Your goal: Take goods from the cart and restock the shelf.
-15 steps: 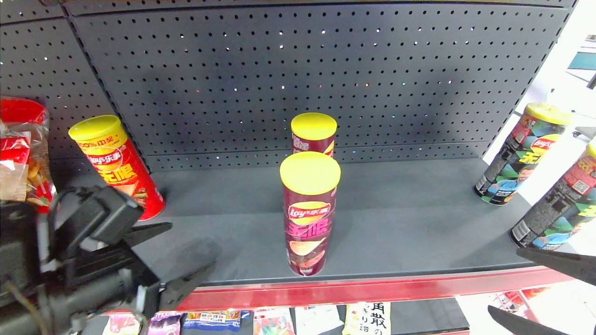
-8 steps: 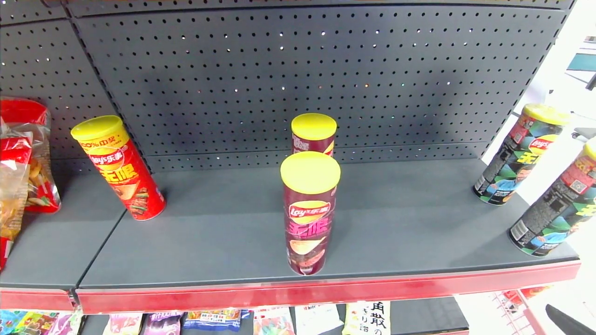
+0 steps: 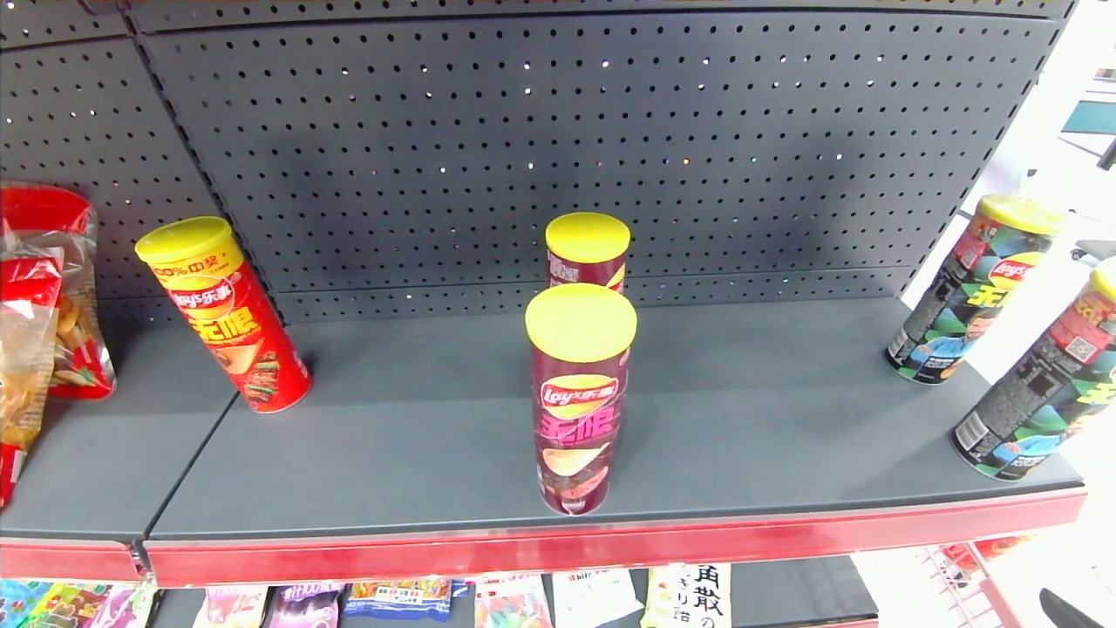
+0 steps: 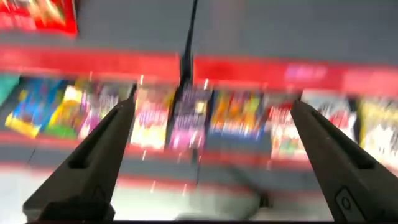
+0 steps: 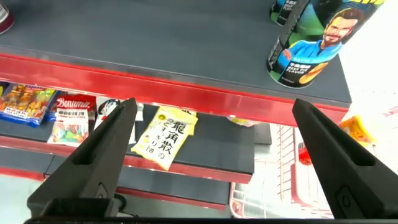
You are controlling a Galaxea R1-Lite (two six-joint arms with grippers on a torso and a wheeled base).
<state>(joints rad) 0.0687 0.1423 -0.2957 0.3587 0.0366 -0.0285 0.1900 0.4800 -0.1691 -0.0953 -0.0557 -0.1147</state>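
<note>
The left claw (image 4: pixel 212 106) is hanging released, its two dark fingers spread wide and gripping nothing. It is facing a blurred row of colourful snack packets (image 4: pixel 186 115) on the lower shelf. The right claw (image 5: pixel 214 104) is gaping open too and is just as empty. It is pointing at a yellow packet with black characters (image 5: pixel 163 137) that is lying flat on the lower shelf (image 5: pixel 211 146), just beneath the red front lip (image 5: pixel 155 78) of the grey shelf (image 3: pixel 418 436) above.

In the head view, the front maroon chip canister (image 3: pixel 578 410) is standing upright at the middle of that grey shelf, close behind the lip. Its long axis is running vertically and its yellow lid is facing up. At 3 o'clock from it, near the shelf's end, a black-and-green chip canister (image 3: pixel 1037 392) is standing on its base, lid up. A matching black-and-green canister (image 3: pixel 968 296) is standing just behind it, toward 2 o'clock. At 10 o'clock a red chip canister (image 3: pixel 228 318) is also resting on its base, its yellow lid appearing to lean toward 11 o'clock. Clear snack bags (image 3: pixel 39 296) are sitting beyond it at 9 o'clock. At 12 o'clock a second maroon canister (image 3: pixel 587 253) is standing upright directly behind the first, close to the dark pegboard back panel (image 3: pixel 523 131).
</note>
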